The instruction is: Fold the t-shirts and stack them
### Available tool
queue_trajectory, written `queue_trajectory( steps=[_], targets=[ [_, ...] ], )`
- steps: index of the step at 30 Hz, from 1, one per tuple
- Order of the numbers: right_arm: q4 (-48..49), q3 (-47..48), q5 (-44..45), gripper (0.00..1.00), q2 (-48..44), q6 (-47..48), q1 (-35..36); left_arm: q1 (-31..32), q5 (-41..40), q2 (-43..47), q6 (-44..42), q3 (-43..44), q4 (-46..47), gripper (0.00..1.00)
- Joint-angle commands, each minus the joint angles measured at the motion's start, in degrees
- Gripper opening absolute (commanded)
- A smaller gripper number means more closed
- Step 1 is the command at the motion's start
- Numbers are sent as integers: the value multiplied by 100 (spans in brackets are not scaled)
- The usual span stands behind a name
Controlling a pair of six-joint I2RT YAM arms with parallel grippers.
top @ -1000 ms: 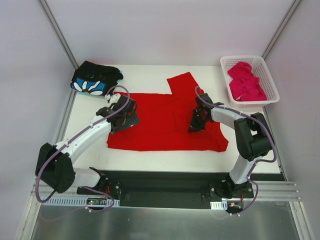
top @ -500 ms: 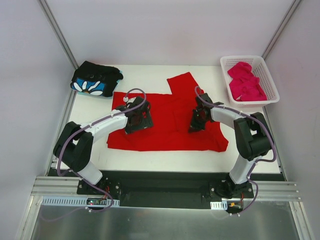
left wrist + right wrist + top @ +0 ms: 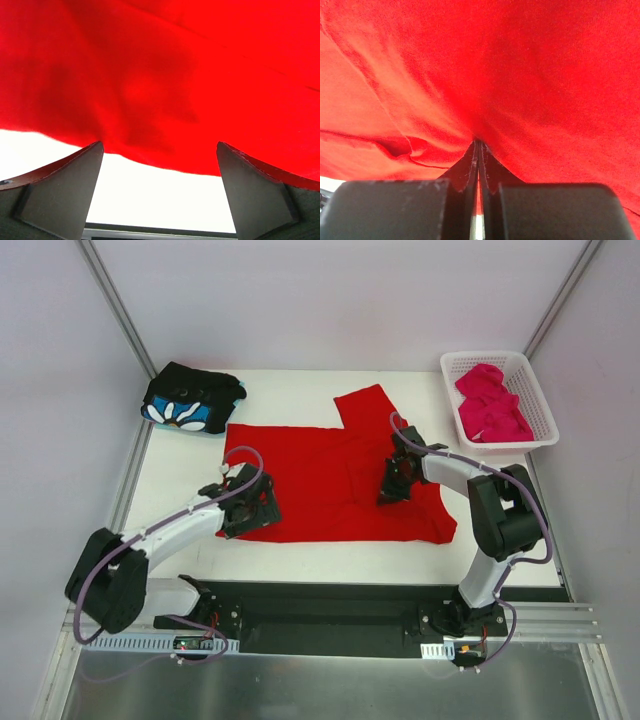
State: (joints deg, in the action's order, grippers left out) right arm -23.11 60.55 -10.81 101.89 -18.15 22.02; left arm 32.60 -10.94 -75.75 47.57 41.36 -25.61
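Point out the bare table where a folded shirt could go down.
Bare table lies behind the red shirt, between the black flowered shirt and the red sleeve; a smaller patch sits between that sleeve and the basket. The middle is crowded: left arm and right arm over it. The basket holds the pink shirt.

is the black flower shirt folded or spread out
Folded: the black flower shirt sits as a compact bundle at the far left, unlike the spread red shirt.

No writing, label, brand, number or sign is legible on the red t-shirt [image 3: 325, 490], the black flowered t-shirt [image 3: 190, 398], the pink t-shirt [image 3: 490, 405], the basket [image 3: 541, 406] or the worktop [image 3: 300, 390].
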Motion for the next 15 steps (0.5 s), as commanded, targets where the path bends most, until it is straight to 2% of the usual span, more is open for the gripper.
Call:
queue_trajectory(
  steps=[1,9,12,15],
  targets=[
    [-519,-149,580,1,244,277,-119,-140,-145,753,173,-409,-260,96],
    [-571,-35,589,1,314,303,-137,-166,-400,1975,402,-656,-1235,95],
    [-580,0,589,1,323,303,-145,-166,-313,1968,306,-297,-1263,95],
    [-598,26,589,1,332,295,-154,-166,-120,1555,104,169,-1035,96]
  ],
)
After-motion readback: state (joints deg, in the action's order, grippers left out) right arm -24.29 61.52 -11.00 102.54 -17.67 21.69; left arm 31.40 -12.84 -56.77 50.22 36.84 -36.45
